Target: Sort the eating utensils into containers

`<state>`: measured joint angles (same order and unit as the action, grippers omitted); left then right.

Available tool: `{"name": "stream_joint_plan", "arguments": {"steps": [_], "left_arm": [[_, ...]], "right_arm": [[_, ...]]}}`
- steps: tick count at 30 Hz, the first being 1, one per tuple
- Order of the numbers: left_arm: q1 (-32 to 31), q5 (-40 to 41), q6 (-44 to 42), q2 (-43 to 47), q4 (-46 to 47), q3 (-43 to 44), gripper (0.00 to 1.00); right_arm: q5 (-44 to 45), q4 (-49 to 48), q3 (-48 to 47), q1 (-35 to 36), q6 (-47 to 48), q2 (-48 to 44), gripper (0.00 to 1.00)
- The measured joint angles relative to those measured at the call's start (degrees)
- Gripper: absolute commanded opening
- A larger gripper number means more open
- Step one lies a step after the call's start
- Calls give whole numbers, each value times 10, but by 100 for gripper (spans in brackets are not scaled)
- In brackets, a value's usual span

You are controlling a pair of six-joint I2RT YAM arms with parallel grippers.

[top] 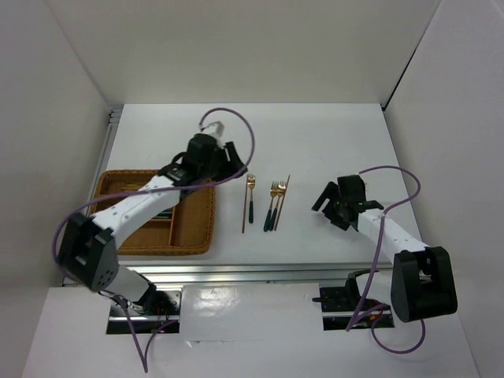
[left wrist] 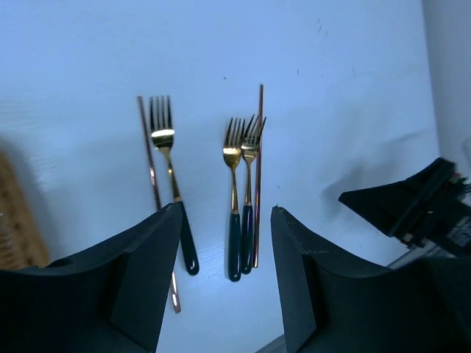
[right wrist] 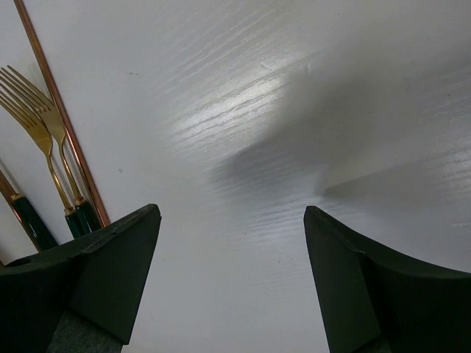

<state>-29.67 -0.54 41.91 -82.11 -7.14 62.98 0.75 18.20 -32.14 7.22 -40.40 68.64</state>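
Observation:
Three forks with gold heads and dark green handles lie on the white table: a single fork (top: 250,200) (left wrist: 171,173) and a pair of forks (top: 272,206) (left wrist: 240,198). A thin brown stick (top: 245,206) (left wrist: 150,165) lies left of the single fork. A second stick (top: 282,202) (left wrist: 258,169) lies right of the pair. The wicker tray (top: 197,228) sits at the left, largely hidden under the left arm. My left gripper (top: 239,160) (left wrist: 227,213) is open and empty, held above the table just behind the forks. My right gripper (top: 329,206) (right wrist: 232,213) is open and empty, right of the pair (right wrist: 44,147).
White walls enclose the table on three sides. The tray's edge (left wrist: 11,220) shows at the left of the left wrist view, and the right gripper (left wrist: 412,206) at its right. Some dark-handled pieces (top: 165,213) lie in the tray under the arm.

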Motion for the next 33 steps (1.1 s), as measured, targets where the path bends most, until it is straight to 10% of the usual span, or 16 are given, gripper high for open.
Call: {"name": "stream_joint_plan", "arguments": {"steps": [11, 33], "left_arm": [[-133, 88, -42, -238, -83, 131, 52], [-137, 146, -26, -328, -139, 165, 43]], "right_arm": [[20, 7, 7, -4, 0, -35, 86], [25, 8, 7, -4, 0, -34, 86]]}}
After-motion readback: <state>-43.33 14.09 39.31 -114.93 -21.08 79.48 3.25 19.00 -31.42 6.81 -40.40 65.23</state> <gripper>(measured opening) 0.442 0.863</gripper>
